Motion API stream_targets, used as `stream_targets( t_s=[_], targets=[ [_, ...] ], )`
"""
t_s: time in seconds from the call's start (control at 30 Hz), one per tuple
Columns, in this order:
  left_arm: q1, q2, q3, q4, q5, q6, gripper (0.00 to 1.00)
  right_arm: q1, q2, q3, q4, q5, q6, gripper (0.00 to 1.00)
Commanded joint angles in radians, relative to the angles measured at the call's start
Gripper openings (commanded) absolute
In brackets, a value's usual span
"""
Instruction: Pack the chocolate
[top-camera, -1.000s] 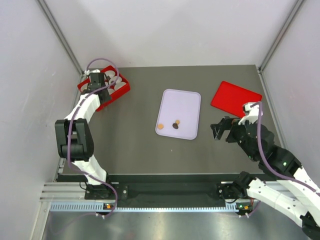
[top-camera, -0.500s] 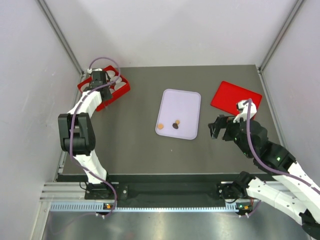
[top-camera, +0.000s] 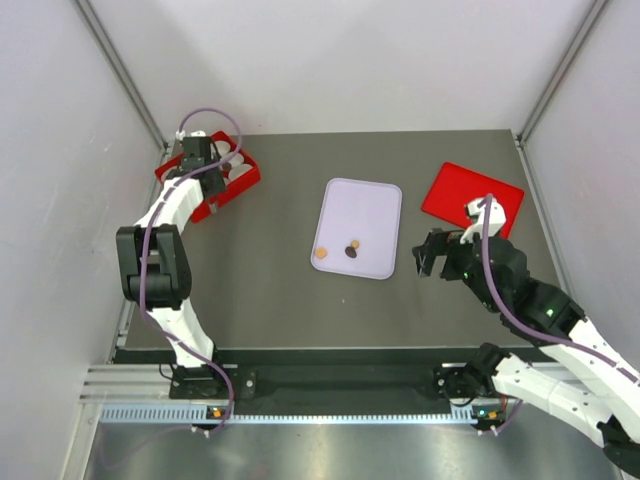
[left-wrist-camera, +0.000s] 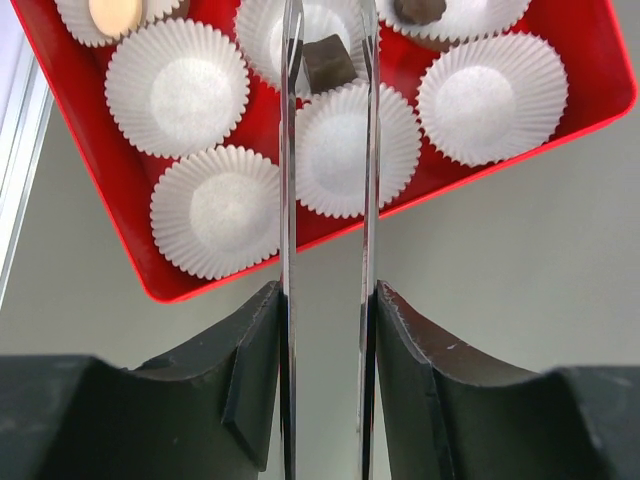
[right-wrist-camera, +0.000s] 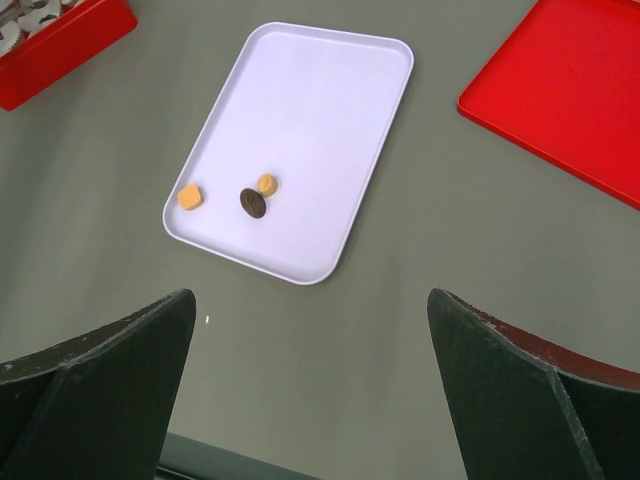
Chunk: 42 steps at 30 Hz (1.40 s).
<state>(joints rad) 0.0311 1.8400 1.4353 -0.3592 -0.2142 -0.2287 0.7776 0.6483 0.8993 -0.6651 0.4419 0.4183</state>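
Well left of the white tray (top-camera: 365, 205), the left end effector (left-wrist-camera: 329, 20) hangs over the red box (left-wrist-camera: 100, 170) of paper cups (left-wrist-camera: 177, 88), part open and empty above a dark chocolate piece (left-wrist-camera: 328, 62). Three chocolates (right-wrist-camera: 252, 202) lie on the tray's near-left part. Just right of it, the right end effector (right-wrist-camera: 310, 320) gapes wide over the desk (top-camera: 270, 280).

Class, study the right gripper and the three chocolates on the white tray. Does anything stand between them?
Nothing visible does. Between the open right gripper and the chocolates lie only bare table and the right part of the tray.
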Motion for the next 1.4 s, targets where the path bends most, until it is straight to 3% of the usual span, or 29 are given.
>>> stream_targets(
  t_s=[0.0, 0.17, 0.2, 0.23, 0.27, 0.33, 0.4, 0.47, 0.53, 0.7, 1.1, 1.37],
  targets=[
    [-0.002, -0.045, 0.04, 0.034, 0.013, 0.014, 0.45, 0.003, -0.003, 0.041, 0.047, -0.009, -0.015, 1.0],
    [-0.007, -0.078, 0.019, 0.057, -0.002, 0.041, 0.45, 0.003, 0.045, 0.073, 0.015, 0.059, -0.111, 0.99],
    [-0.008, -0.074, 0.04, 0.019, -0.023, -0.024, 0.44, 0.002, 0.045, 0.073, 0.031, 0.079, -0.113, 1.0],
    [-0.004, -0.074, 0.068, 0.005, -0.013, -0.064, 0.44, 0.002, 0.045, 0.064, 0.05, 0.052, -0.113, 1.0],
    [-0.01, -0.077, 0.068, 0.011, 0.101, -0.069, 0.43, 0.002, 0.051, 0.076, 0.068, 0.02, -0.096, 1.0],
    [-0.026, -0.091, 0.044, 0.053, 0.078, -0.173, 0.42, 0.002, 0.097, 0.139, 0.12, -0.166, -0.064, 1.0],
    [-0.026, -0.073, 0.03, 0.13, 0.107, -0.219, 0.4, 0.002, 0.132, 0.176, 0.142, -0.216, -0.012, 1.0],
    [-0.028, -0.026, 0.157, 0.014, 0.101, -0.221, 0.37, 0.0, 0.169, 0.225, 0.118, -0.252, 0.002, 1.0],
    [-0.028, 0.004, 0.217, -0.044, 0.104, -0.219, 0.36, 0.002, 0.154, 0.237, 0.102, -0.226, 0.0, 1.0],
    [-0.028, -0.061, 0.148, 0.02, 0.131, -0.238, 0.37, 0.002, 0.1, 0.248, 0.088, -0.124, -0.018, 1.0],
    [-0.186, -0.246, -0.09, 0.066, 0.124, -0.167, 0.39, 0.0, -0.009, 0.182, -0.047, 0.0, -0.039, 1.0],
    [-0.45, -0.301, -0.176, 0.017, 0.105, -0.138, 0.38, 0.002, 0.004, 0.181, -0.068, -0.025, -0.003, 1.0]
  ],
)
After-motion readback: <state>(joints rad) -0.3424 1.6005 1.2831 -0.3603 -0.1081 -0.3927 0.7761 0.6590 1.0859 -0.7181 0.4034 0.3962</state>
